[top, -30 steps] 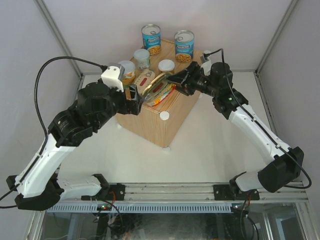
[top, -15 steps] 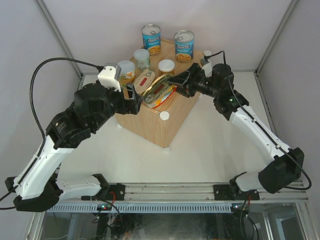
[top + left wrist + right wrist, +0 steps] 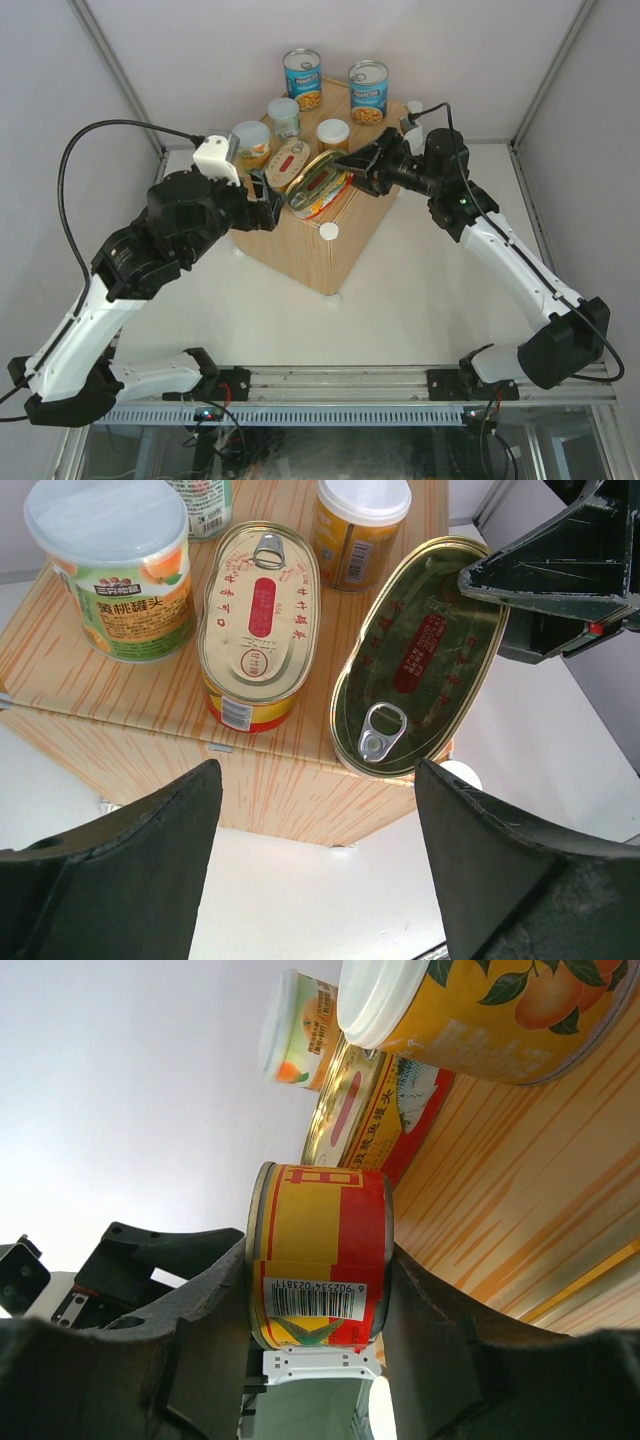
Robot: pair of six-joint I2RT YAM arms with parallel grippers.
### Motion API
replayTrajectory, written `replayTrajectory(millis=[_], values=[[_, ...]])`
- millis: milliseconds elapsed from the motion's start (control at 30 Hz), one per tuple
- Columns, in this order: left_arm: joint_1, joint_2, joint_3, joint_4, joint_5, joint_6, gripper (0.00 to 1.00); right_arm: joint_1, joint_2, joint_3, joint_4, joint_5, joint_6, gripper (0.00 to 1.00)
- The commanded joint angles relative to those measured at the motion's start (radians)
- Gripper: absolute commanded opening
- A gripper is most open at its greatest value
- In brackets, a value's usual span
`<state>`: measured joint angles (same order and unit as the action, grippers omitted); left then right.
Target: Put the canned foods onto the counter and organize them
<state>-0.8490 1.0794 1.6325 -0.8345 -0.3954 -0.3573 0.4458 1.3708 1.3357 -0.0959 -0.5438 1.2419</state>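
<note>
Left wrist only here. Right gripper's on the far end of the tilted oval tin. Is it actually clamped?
Observer: Yes. The right wrist view shows the right gripper shut on the tilted tin, with one finger on the lid and one under the base.
Operator: Anything behind the small cans?
Observer: The top view shows two tall blue cans upright at the back of the counter.
Operator: Where's my gripper relative to the box?
Observer: The left gripper sits at the counter's left edge, beside the flat oval tin.
</note>
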Motion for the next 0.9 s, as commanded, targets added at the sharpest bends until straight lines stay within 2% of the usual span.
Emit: replayTrajectory(millis=[0, 367, 533, 767, 867], values=[[-0.007, -0.022, -0.019, 0.048, 0.007, -0.02, 0.81, 0.008, -0.045, 0.019, 0.091, -0.016, 0.028, 0.0], [-0.01, -0.05, -0.093, 0.098, 0.035, -0.02, 0.81, 0.041, -0.018, 0.031, 0.045, 0.004, 0.005, 0.01], [-0.01, -0.053, -0.126, 0.128, 0.067, -0.02, 0.82, 0.046, -0.007, 0.033, 0.013, 0.02, -0.01, 0.04], [-0.01, -0.07, -0.189, 0.154, 0.071, -0.024, 0.82, 0.054, 0.003, 0.035, -0.017, 0.048, -0.025, 0.14], [-0.01, -0.076, -0.208, 0.163, 0.066, -0.025, 0.81, 0.056, 0.01, 0.045, -0.04, 0.057, -0.034, 0.23]])
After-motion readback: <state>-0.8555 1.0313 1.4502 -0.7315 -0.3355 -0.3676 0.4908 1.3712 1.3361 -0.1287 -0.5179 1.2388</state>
